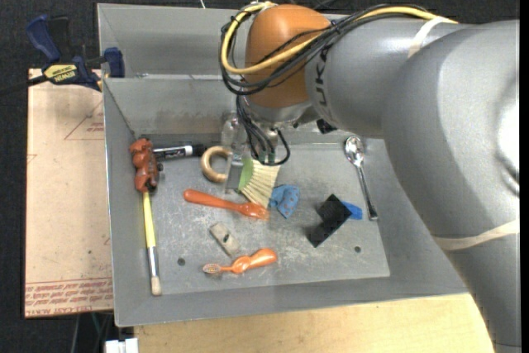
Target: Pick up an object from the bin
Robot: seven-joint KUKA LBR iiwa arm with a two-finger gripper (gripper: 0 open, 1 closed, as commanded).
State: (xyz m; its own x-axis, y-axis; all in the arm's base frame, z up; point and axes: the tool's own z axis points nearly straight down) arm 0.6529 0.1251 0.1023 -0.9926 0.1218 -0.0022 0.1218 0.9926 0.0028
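My gripper hangs under the arm's wrist in the middle of the bin's back half, low over the floor. Its tip sits at the upper left edge of a brush with a green back and cream bristles. A pale wooden ring lies just to its left, partly behind it. An orange plastic spoon-like tool lies in front of it, and a small blue crumpled piece rests to the right of the brush.
A black marker, a red-brown figure and a long yellow stick lie along the left wall. A metal spoon and a black block are at the right. An orange toothbrush and a beige block lie in front.
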